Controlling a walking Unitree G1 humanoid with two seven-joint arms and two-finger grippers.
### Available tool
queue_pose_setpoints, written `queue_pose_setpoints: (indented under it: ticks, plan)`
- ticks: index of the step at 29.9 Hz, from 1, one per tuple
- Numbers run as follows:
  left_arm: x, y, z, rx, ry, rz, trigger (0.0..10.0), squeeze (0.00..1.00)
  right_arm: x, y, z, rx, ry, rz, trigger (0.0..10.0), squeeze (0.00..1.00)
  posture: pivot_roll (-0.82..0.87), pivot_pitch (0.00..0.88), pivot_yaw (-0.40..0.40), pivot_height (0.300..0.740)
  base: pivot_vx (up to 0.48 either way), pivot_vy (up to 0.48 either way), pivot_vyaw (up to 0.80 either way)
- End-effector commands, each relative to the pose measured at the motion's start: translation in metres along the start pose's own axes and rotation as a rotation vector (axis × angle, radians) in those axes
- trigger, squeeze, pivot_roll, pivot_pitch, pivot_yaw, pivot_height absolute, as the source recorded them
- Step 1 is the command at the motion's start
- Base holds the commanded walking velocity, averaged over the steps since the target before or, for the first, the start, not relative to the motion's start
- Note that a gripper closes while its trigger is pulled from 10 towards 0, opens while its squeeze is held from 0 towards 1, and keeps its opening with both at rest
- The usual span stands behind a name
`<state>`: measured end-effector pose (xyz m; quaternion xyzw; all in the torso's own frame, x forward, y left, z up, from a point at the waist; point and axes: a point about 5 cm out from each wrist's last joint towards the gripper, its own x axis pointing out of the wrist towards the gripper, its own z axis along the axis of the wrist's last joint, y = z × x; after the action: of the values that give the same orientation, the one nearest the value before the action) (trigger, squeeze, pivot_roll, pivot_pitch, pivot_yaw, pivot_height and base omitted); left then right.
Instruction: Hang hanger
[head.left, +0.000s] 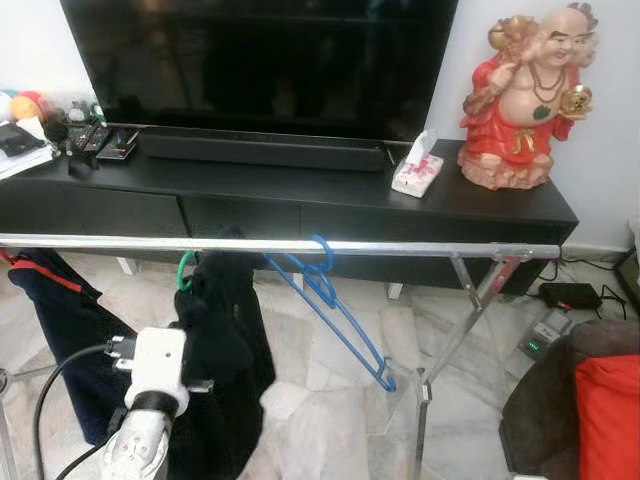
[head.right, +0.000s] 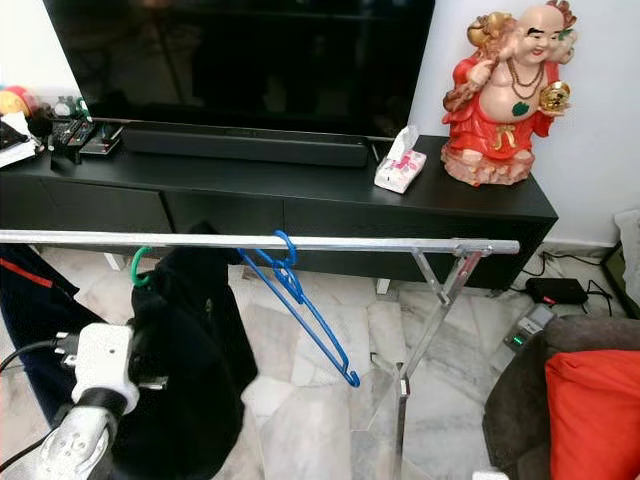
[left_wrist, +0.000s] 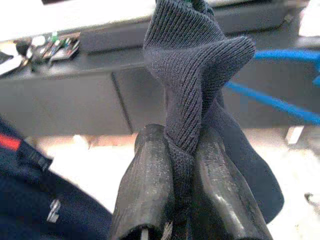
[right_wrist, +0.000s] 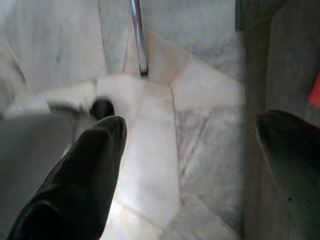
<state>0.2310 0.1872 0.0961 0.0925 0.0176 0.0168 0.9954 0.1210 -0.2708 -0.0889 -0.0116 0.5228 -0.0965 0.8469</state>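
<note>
**A:** So where's the hanger sitting? I'm seeing a green hanger hook (head.left: 184, 270) just below the silver rail (head.left: 400, 247), and a dark garment (head.left: 222, 340) is drooping straight down from it.

**B:** Yep, that one's not on the rail yet. The left gripper (left_wrist: 186, 200) is reaching up from below, and its jaws are pinching a fold of that dark knit fabric right between them (the wrist view is showing the cloth squeezed tight and rising out past the fingertips toward the hook).

**A:** And the blue hanger (head.left: 330, 300)?

**B:** It's hanging bare on the same rail, just off to the right-hand side of the pinched garment, tilting down toward the marble floor (head.left: 330, 370). Another navy garment (head.left: 50, 300) is dangling on the other side of the jaws.

**A:** Right arm?

**B:** The right gripper (right_wrist: 190, 165) is pointing at the floor with its jaws spread wide, nothing between them but tiles and a rack leg (right_wrist: 139, 40).

**A:** Background?

**B:** A TV (head.left: 260, 60) and a red laughing statue (head.left: 525, 100) are sitting on the black tabletop (head.left: 300, 185) beyond the rail.
</note>
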Motion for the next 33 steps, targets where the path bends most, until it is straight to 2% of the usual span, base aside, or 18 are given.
queue_pose_setpoints:
  ticks: [1,7,13,21,33]
  plan:
    - [0.008,-0.002,0.012,-0.005,-0.066,0.001,10.0,0.00,0.000,-0.007,0.012,0.008,-0.031,-0.036,10.0,0.00,0.00,0.000,-0.031,0.740,0.000,0.000,0.00]
    - [0.010,0.002,0.015,-0.013,-0.073,0.019,10.0,0.00,0.003,0.001,0.028,0.024,-0.075,-0.018,10.0,0.00,-0.02,0.000,-0.029,0.740,0.000,0.000,0.00]
    - [0.014,-0.001,0.018,-0.019,-0.083,0.032,10.0,0.00,0.002,-0.003,0.024,0.037,-0.055,-0.036,10.0,0.00,-0.01,0.000,-0.043,0.740,0.000,0.000,0.00]
    - [0.011,0.005,0.019,-0.014,-0.085,0.050,10.0,0.00,0.002,-0.004,0.027,0.052,-0.065,-0.040,10.0,0.00,0.00,0.000,-0.040,0.740,0.000,0.000,0.00]
    - [0.011,0.008,0.018,-0.006,-0.081,0.055,10.0,0.00,0.003,-0.001,0.028,0.047,-0.060,-0.031,10.0,0.00,0.01,0.000,-0.041,0.740,-0.254,0.000,0.00]
